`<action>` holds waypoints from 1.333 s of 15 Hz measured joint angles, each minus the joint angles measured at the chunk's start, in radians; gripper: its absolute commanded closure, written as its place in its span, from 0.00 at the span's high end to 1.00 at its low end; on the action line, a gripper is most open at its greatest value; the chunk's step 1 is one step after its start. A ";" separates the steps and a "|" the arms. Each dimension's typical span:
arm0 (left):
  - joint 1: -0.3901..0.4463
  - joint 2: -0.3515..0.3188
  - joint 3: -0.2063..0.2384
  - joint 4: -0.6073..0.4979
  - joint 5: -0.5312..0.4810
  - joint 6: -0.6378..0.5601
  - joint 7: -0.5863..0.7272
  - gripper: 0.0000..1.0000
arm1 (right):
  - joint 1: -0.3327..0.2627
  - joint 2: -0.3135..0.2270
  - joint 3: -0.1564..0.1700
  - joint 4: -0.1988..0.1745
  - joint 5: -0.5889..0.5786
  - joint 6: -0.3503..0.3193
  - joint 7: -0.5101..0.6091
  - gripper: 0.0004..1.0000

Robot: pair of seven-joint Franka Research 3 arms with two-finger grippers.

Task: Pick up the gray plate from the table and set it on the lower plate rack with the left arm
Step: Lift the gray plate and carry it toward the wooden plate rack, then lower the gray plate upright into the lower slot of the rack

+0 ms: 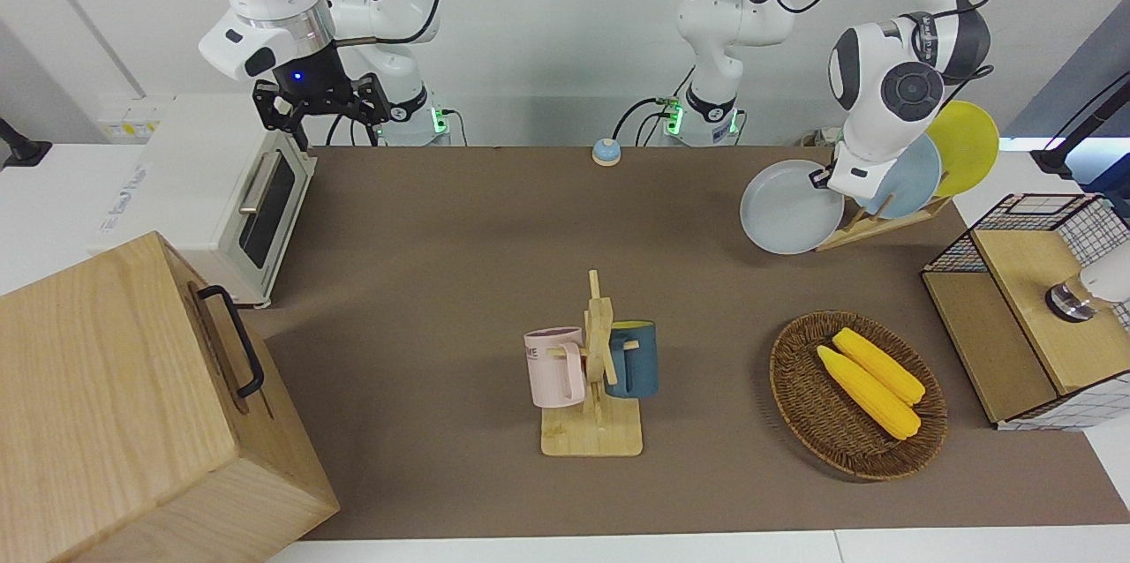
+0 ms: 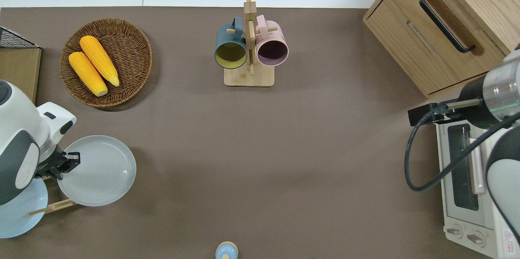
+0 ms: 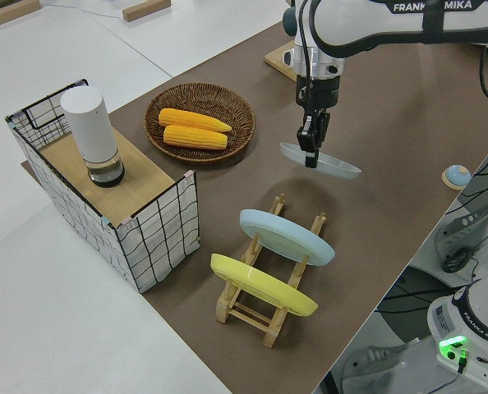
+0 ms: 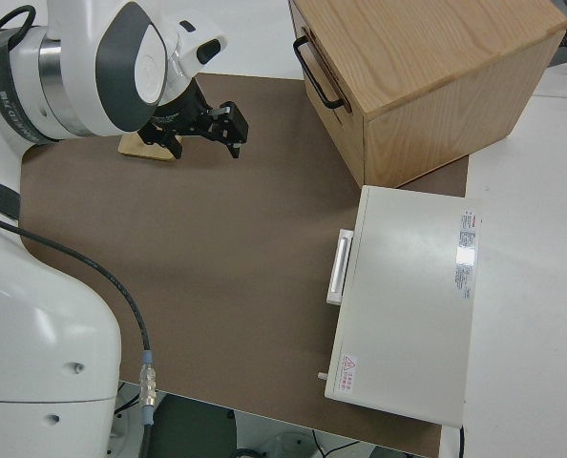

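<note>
The gray plate (image 1: 790, 208) (image 2: 99, 169) (image 3: 326, 162) hangs in the air, tilted, with my left gripper (image 1: 823, 177) (image 2: 71, 160) (image 3: 311, 156) shut on its rim. In the overhead view it is over the table and over the tip of the lower plate rack (image 1: 883, 223) (image 2: 53, 207) (image 3: 264, 308). The light-wood rack holds a light blue plate (image 1: 909, 179) (image 3: 285, 236) and a yellow plate (image 1: 967, 144) (image 3: 260, 286) leaning in its slots. My right gripper (image 1: 322, 104) (image 4: 207, 129) is parked and open.
A wicker basket (image 1: 794, 386) (image 2: 134, 48) with two corn cobs lies farther from the robots than the rack. A mug stand (image 1: 591, 435) holds two mugs mid-table. A wire crate (image 3: 158, 238), a toaster oven (image 1: 221, 201) and a wooden cabinet (image 1: 132, 404) stand at the table's ends.
</note>
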 measured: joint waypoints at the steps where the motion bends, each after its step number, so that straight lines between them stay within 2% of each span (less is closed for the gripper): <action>1: 0.000 0.000 -0.007 0.009 0.043 -0.028 -0.001 0.00 | 0.000 0.000 0.000 0.000 0.000 0.000 0.000 0.98; 5: -0.001 0.000 -0.056 0.033 0.243 -0.148 -0.007 0.00 | 0.000 0.000 0.000 0.000 0.000 0.000 0.000 0.98; 9: -0.001 0.003 -0.083 0.034 0.369 -0.187 -0.047 0.00 | 0.000 0.000 0.000 0.000 0.000 0.000 0.000 0.98; 20: -0.001 0.076 -0.098 0.028 0.458 -0.213 -0.197 0.00 | 0.000 0.000 0.000 0.000 0.000 0.000 0.000 0.98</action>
